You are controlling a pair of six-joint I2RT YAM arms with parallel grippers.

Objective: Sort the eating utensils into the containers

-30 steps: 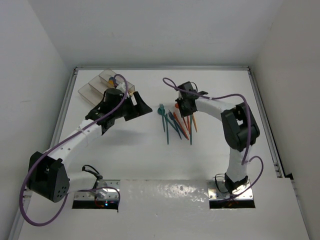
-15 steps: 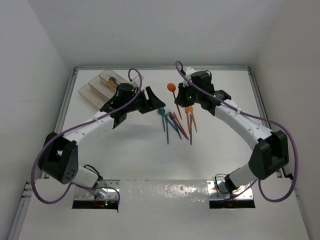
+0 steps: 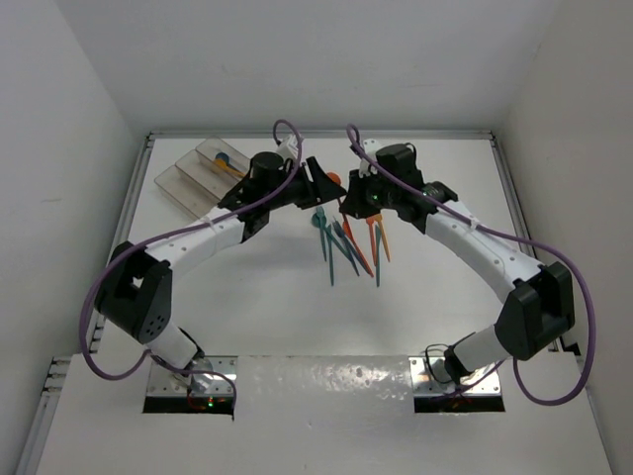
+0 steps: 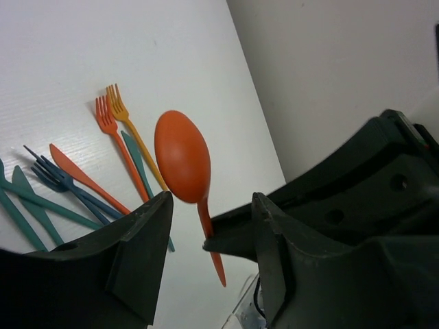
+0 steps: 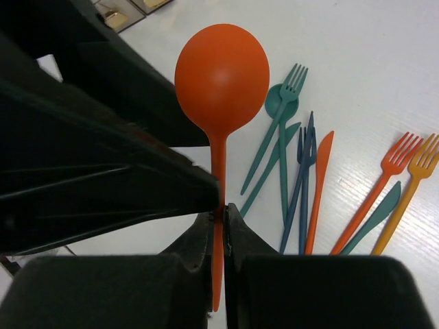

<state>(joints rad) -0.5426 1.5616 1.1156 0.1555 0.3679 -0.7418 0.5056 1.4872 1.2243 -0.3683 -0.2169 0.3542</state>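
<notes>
My right pincer (image 5: 218,218) is pinched tight on the thin stem of a round-bowled orange plastic spoon (image 5: 221,79). It holds the spoon bowl-up in the air above the white tabletop (image 3: 267,297), toward the middle of the far edge. My left pincer (image 4: 210,205) is spread wide, with one finger (image 4: 140,260) on each side of that stem, and I can see nothing touching either finger.

From overhead the two pincers sit nose to nose with only a speck of orange between them, so the grip itself does not show there. The right wrist view shows it plainly, with both fingers closed on the stem. The left wrist view shows the open gap beside the spoon.

The other utensils lie fanned out on the middle of the tabletop. The right wrist view sorts them best:
- a teal plastic fork (image 5: 295,74)
- a teal plastic spoon (image 5: 278,103)
- a dark blue plastic fork (image 5: 306,147)
- an orange plastic knife (image 5: 321,171)
- an orange plastic fork (image 5: 398,154)
- a yellow plastic fork (image 5: 426,151)
- a teal plastic knife (image 5: 384,205)

The clear plastic three-compartment tray (image 3: 183,178) sits near the far-left corner and is seen whole only from overhead. A small blue and orange piece (image 3: 224,160) lies in its farthest compartment, and I cannot tell what kind of piece it is.
</notes>
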